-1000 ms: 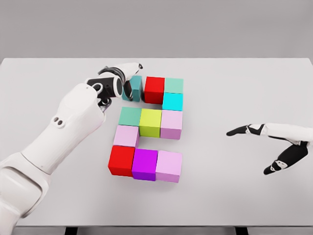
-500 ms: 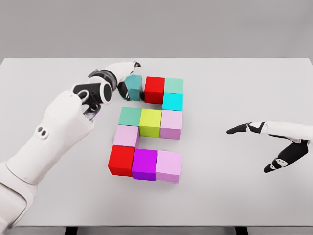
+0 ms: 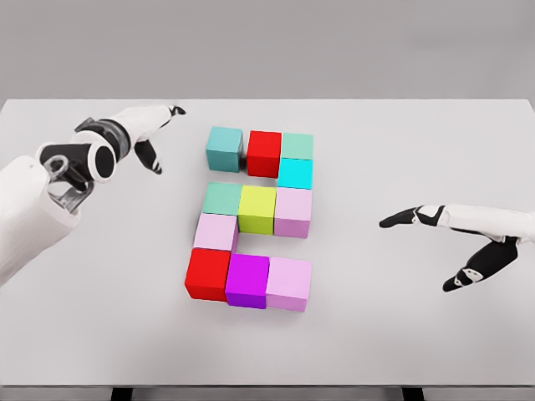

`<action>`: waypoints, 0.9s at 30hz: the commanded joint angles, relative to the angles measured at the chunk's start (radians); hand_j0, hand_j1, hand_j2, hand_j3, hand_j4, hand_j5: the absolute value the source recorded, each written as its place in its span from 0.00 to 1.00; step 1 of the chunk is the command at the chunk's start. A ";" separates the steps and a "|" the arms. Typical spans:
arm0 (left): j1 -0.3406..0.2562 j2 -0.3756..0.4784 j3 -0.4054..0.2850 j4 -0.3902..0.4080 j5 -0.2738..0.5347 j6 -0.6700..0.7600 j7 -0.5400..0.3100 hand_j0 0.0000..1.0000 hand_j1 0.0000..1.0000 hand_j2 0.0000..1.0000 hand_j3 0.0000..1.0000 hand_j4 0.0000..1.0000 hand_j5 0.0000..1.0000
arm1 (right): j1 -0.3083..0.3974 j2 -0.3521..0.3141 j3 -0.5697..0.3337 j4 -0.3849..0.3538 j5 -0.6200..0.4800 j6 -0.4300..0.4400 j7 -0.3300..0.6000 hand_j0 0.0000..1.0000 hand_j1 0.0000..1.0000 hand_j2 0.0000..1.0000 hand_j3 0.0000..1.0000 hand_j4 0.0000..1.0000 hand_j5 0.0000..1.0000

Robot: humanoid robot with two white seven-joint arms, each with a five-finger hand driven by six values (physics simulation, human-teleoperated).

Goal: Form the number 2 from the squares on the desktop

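Coloured cubes stand on the white table (image 3: 418,150) in the shape of a 2. The top row holds a teal cube (image 3: 224,149), a red cube (image 3: 264,153) and a pale green cube (image 3: 297,146), with a cyan cube (image 3: 294,173) under the last. A green cube (image 3: 221,199), a yellow-green cube (image 3: 257,208) and a pink cube (image 3: 292,210) form the middle row. A pink cube (image 3: 216,232) joins it to the bottom row: red (image 3: 206,273), magenta (image 3: 247,280), pink (image 3: 288,283). My left hand (image 3: 159,134) hovers open, left of the teal cube and apart from it. My right hand (image 3: 435,246) is open at the right.
My left hand has let go of the teal cube and pulled back to the left. The teal cube now stands squarely in the top row. The right hand shifted slightly.
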 commanded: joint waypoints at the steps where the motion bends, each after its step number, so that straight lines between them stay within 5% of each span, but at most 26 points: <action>1: -0.002 0.032 -0.059 0.008 0.001 -0.002 0.000 1.00 1.00 1.00 1.00 1.00 1.00 | 0.000 -0.001 -0.013 0.001 -0.001 0.002 0.000 1.00 1.00 1.00 1.00 1.00 1.00; 8: -0.121 0.026 -0.207 0.189 0.001 -0.302 0.000 1.00 1.00 1.00 1.00 1.00 1.00 | 0.003 -0.002 -0.015 -0.013 0.013 0.002 0.000 1.00 1.00 1.00 1.00 1.00 1.00; 27: -0.213 0.004 -0.342 0.294 -0.006 -0.425 0.000 1.00 1.00 1.00 1.00 1.00 1.00 | 0.005 0.013 -0.019 -0.017 0.021 0.002 0.000 1.00 1.00 1.00 1.00 1.00 1.00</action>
